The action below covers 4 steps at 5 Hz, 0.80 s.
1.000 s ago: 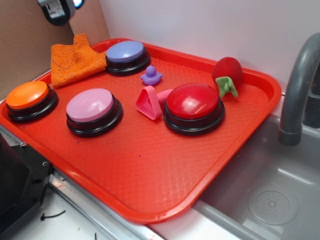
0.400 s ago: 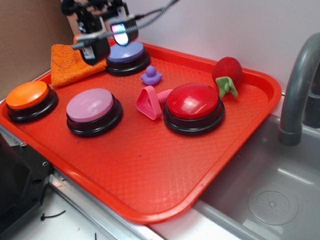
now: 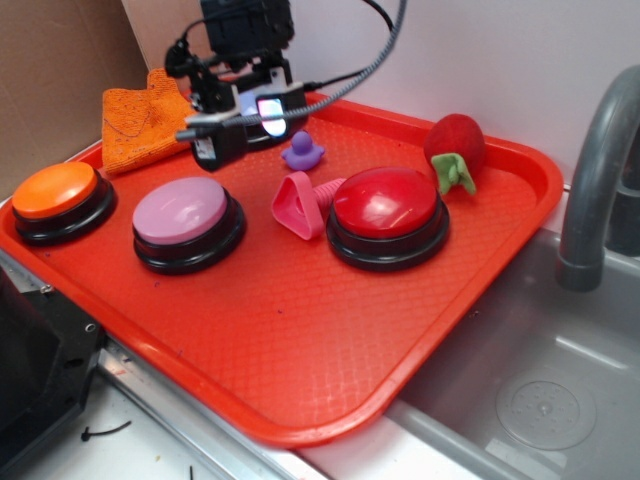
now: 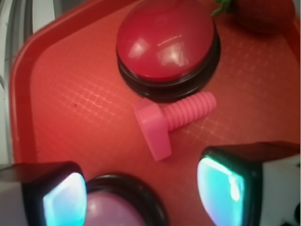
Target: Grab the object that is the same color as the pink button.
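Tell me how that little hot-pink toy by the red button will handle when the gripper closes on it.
The hot-pink toy looks like moulded plastic, so probably stiff and light. Its ribbed stem lies against the red button, which may stop it rolling. The smooth flat head could slip from the gripper, whose jaws stand open.

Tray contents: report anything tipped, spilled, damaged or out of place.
Nothing is spilled or broken. The pink toy lies on its side, its ribbed stem against the red button. The orange cloth sits crumpled over the tray rim's back corner.
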### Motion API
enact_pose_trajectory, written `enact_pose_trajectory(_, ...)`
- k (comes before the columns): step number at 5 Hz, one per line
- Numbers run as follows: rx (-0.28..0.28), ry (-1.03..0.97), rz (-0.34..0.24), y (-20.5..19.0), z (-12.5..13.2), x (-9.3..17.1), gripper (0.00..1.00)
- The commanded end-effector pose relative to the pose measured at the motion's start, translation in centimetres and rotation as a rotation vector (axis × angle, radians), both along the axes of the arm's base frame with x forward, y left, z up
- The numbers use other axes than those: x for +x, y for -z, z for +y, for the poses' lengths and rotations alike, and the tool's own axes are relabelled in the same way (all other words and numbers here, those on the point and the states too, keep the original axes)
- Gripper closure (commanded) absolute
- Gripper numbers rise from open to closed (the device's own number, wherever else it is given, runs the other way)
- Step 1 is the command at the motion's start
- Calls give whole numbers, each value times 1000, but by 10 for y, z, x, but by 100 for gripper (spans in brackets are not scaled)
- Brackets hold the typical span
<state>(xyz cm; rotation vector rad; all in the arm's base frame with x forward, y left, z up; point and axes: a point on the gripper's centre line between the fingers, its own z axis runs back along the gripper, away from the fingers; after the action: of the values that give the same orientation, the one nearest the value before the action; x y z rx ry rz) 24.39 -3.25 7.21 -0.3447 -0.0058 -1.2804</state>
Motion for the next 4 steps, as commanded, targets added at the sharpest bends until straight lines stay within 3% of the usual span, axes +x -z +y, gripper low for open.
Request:
enact_pose_trajectory(1,37,30,-47,9,-22,3,0)
enact_pose_trajectory(4,20,127,-22,24,-36,-5,0)
